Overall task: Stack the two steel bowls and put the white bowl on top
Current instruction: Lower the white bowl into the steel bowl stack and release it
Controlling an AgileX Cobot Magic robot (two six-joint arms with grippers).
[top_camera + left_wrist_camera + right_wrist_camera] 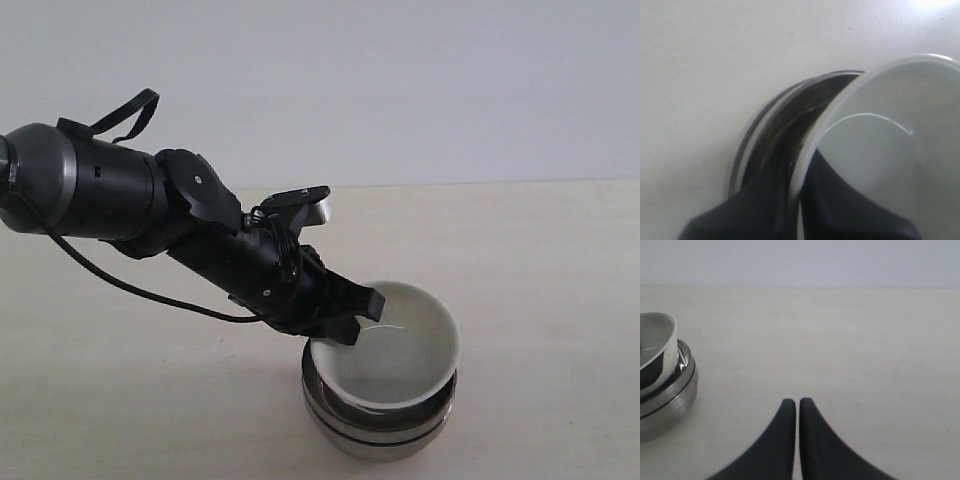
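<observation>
The two steel bowls (385, 438) sit nested one in the other on the table, near the front. The white bowl (400, 345) rests in the top one, tilted, with its right rim raised. My left gripper (350, 315) is shut on its left rim, one finger inside the bowl and one outside. In the left wrist view the white bowl (890, 125) rim runs between the dark fingers (850, 210), and the steel bowls (780, 125) show beneath it. My right gripper (797, 402) is shut on nothing, low over bare table to the right of the steel bowls (665, 400) and white bowl (657, 340).
The pale wooden table (550, 260) stretches bare around the stack, with a plain light wall behind. The left arm's black cable (120, 285) hangs over the table at the left. The right arm is outside the exterior view.
</observation>
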